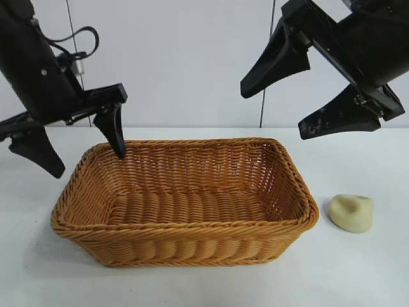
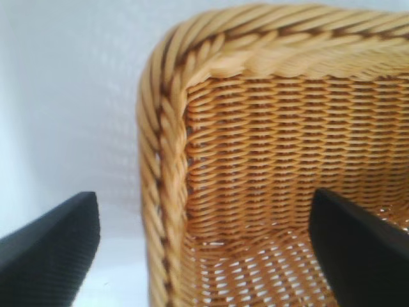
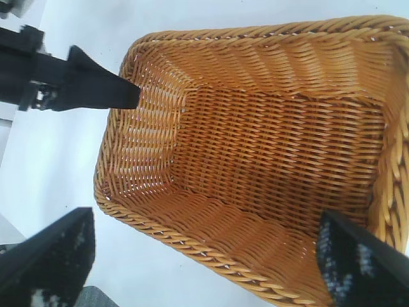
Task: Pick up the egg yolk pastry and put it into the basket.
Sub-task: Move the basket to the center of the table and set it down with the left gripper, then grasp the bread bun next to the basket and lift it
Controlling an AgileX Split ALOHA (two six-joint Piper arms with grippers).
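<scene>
While the egg yolk pastry (image 1: pixel 351 212) lies on the white table (image 1: pixel 358 275) at three o'clock of the basket (image 1: pixel 185 246), just outside its rim, the task looks barely begun: the basket holds nothing. In the exterior view the left gripper (image 1: pixel 73 150) hangs wide open and empty at ten o'clock of the basket, one finger dipping over its far corner. The right gripper (image 1: pixel 300 99) hovers open and empty at one o'clock.

From the left wrist, the spread jaws straddle the basket's corner rim.

From the right wrist, the woven floor is bare; the pastry is out of sight. The basket's flared wall stands between pastry and goal.
</scene>
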